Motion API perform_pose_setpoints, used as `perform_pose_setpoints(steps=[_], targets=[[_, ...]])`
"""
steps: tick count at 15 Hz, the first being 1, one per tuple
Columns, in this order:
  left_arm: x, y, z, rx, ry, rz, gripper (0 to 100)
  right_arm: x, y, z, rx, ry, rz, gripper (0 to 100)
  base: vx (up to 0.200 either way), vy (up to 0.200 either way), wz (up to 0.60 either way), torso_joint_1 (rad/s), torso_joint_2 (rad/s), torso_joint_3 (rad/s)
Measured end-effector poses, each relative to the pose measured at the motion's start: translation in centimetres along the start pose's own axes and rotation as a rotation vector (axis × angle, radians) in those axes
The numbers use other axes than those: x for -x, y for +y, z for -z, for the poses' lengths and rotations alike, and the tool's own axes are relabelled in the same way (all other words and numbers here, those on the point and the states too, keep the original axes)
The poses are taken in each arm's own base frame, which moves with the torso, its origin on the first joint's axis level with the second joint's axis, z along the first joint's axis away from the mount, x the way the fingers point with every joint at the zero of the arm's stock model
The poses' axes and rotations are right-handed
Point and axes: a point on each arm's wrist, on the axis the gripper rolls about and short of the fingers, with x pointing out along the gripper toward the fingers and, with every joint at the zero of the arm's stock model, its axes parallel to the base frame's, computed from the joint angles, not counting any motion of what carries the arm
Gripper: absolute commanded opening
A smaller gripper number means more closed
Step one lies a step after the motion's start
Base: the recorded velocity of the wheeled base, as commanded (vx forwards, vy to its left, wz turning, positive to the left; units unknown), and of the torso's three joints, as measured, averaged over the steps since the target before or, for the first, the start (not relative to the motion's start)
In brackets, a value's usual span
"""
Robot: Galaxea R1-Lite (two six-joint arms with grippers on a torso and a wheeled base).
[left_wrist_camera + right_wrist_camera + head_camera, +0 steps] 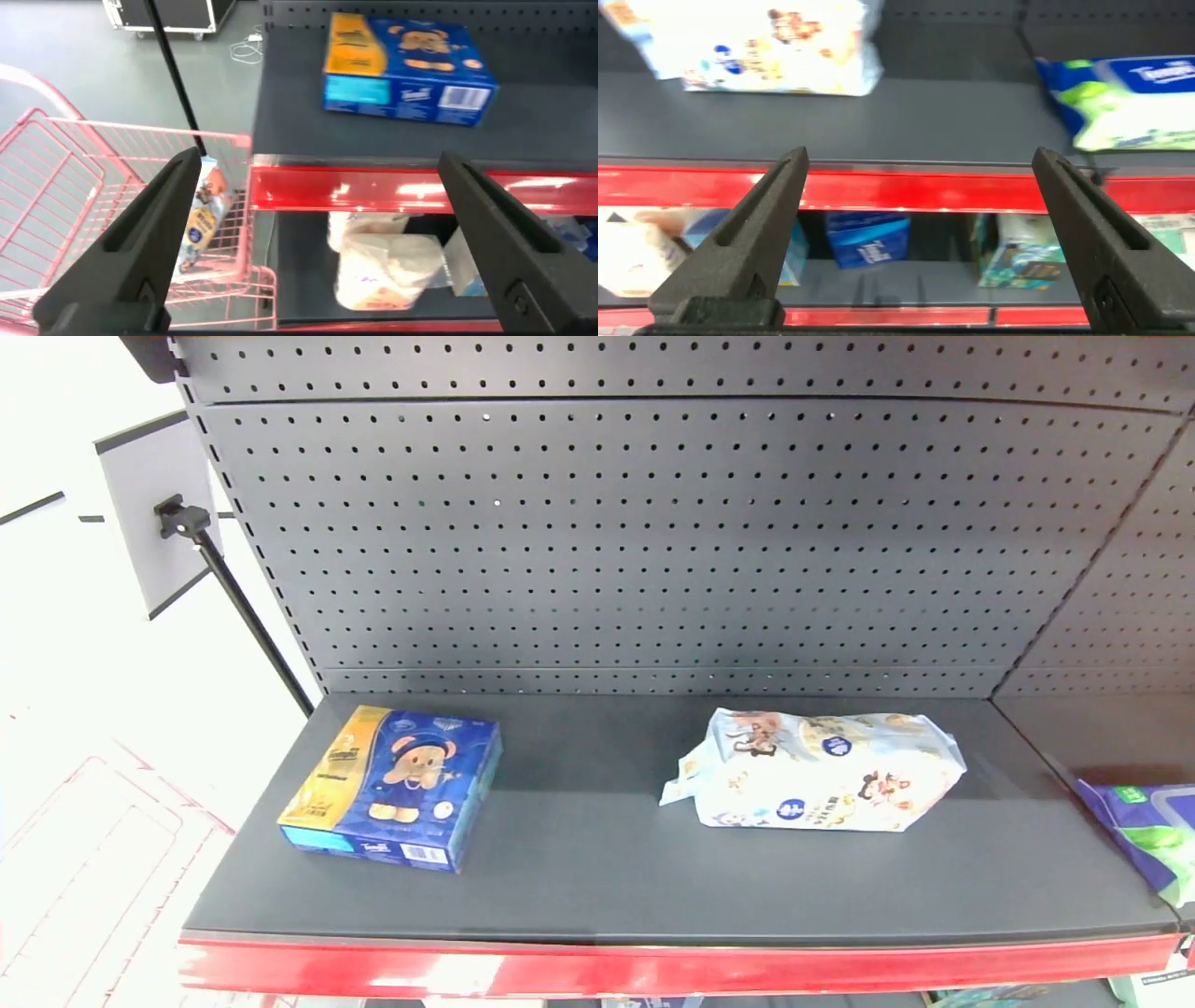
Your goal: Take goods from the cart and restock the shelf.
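1. Left gripper (318, 252): fingers spread wide with nothing between them. It sits in front of the shelf's red lip (374, 187).
2. Right gripper (915, 247): fingers likewise apart and empty, facing the same lip.
3. Cart (65, 177): a pink wire basket on the outer side of the left gripper and lower, well apart from the right gripper.
4. Packet (204, 215) (the likely next item): it lies in the cart, just behind the left gripper's outer finger, which partly hides it.
   - It appears to stand on end against the wire wall with its long axis near upright; the exact lean cannot be told.
   - It is judged light and film-wrapped, so probably slippery and easily crushed.
   - It is best taken across its narrow width near mid-body, with a mild squeeze.
5. Blue box (392, 786): on the shelf (597, 868), ahead of the left gripper. It lies flat with the printed face up, slightly askew to the lip, and looks like a rigid carton.
6. White pouch (812, 770): ahead of the right gripper. It lies flat with its long axis along the lip, and looks soft and puffy.
7. Blue-green pack (1144, 831): ahead of the right gripper, on its outer side.
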Motion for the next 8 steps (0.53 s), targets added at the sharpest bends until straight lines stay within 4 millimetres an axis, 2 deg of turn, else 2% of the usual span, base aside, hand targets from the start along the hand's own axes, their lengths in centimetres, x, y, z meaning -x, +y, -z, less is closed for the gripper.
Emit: perform_pose_setpoints(steps=[8], targets=[[0.0, 0.0, 0.0, 0.0, 0.0, 0.0, 100, 0.0, 0.0, 0.0, 0.001, 0.0, 0.0, 100, 0.0, 0.2, 0.0, 0.001, 0.0, 0.004]])
